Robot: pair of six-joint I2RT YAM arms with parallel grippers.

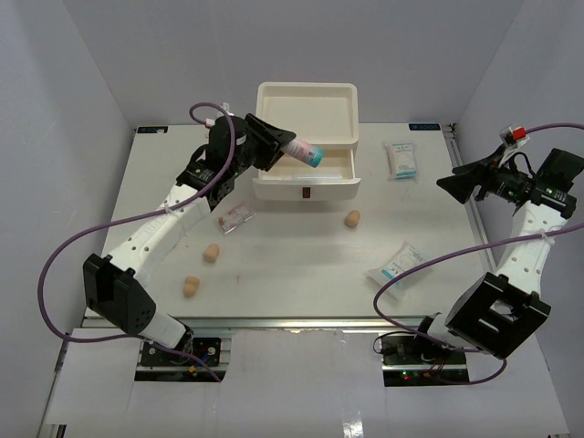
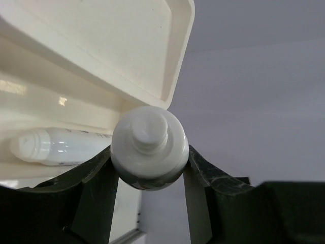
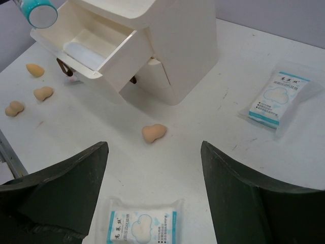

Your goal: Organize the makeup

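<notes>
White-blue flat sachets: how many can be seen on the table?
2. One white-blue flat sachet lies right of the white drawer box; the second sachet lies lower right in the top view. Drawers may hide more.

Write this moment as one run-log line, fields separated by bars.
left gripper: shut on white bottle | white bottle: above open drawer | second bottle: in drawer | right gripper: open, empty

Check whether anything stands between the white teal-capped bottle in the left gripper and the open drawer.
Nothing visible does. The left gripper holds the white teal-capped bottle over the pulled-out drawer of the cream plastic box, open on top. A second white bottle already lies inside, so aim beside it.
</notes>
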